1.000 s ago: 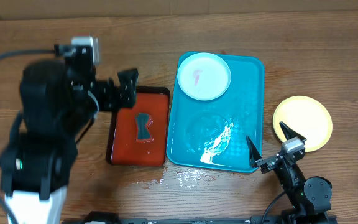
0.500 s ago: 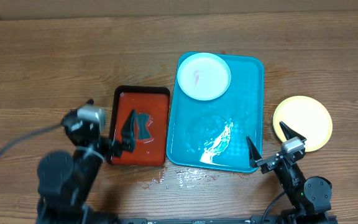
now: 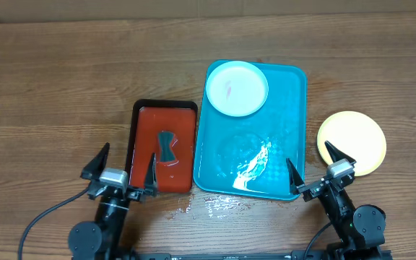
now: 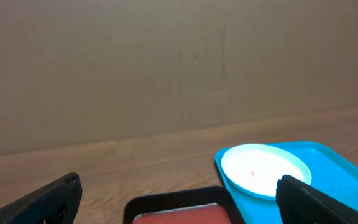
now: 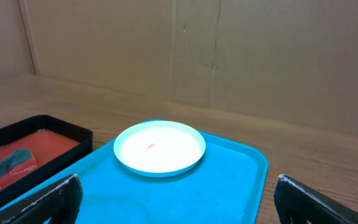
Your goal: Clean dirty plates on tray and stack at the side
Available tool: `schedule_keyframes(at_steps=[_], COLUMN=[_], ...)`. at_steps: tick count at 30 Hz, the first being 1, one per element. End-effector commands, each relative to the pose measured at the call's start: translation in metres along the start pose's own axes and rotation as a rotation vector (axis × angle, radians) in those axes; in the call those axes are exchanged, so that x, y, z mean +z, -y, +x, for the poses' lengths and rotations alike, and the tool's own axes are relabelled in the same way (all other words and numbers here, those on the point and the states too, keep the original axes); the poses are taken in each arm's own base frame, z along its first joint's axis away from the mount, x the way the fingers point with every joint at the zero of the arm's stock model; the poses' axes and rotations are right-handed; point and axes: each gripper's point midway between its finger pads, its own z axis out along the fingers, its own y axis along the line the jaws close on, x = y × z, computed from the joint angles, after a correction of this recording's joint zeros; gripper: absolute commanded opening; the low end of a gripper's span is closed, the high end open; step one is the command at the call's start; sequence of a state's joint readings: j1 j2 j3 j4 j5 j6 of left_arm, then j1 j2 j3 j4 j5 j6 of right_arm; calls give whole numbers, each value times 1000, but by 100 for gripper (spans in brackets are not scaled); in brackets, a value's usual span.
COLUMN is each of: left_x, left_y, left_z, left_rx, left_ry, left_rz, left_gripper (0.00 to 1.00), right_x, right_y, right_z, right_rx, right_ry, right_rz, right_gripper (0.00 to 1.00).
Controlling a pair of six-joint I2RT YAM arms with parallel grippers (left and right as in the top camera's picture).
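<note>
Overhead view. The left pincer [image 3: 123,167] is standing wide and empty at the near edge of the wooden surface [image 3: 49,87], beside the small black-rimmed red rectangular tray [image 3: 144,137], in which a dark sponge-like pad [image 3: 166,146] is lying. The right pincer [image 3: 315,165] is likewise gaping wide, holding nothing. A pale mint-rimmed round plastic plate [image 3: 237,88], pink-smeared, is sitting at the far end of the large glossy teal-blue rectangular plastic tray [image 3: 287,108]. A yellow-green-rimmed round plastic plate [image 3: 351,143] is lying at the side; whether another lies beneath cannot be told. Water [image 3: 255,162] is pooling on the tray's near half. Probable hazards: the smeared plate sliding on the wet, glossy tray when pinched at its rim, or landing off-centre on the side stack.
</note>
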State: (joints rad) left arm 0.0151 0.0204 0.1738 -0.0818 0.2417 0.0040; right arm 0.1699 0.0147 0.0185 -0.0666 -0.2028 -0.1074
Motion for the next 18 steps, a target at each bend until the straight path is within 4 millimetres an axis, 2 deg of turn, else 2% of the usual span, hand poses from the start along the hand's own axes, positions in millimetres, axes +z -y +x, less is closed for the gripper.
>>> schedule_keyframes(at_steps=[1, 5, 8, 12, 18], left_x=[5, 9, 8, 7, 7], left_y=[2, 0, 0, 0, 0], left_z=[23, 45, 52, 72, 72], left_rx=[20, 14, 6, -15, -14], left_ry=[8, -12, -40, -124, -123], left_rz=[19, 14, 15, 13, 13], left_gripper=[100, 100, 100, 100, 100], right_x=[0, 0, 0, 0, 0], right_y=[1, 1, 1, 1, 1], right_z=[1, 1, 1, 1, 1], right_rx=[4, 4, 4, 4, 4], right_ry=[7, 7, 7, 7, 7], right_rz=[6, 6, 6, 6, 6], right_gripper=[100, 100, 100, 100, 100])
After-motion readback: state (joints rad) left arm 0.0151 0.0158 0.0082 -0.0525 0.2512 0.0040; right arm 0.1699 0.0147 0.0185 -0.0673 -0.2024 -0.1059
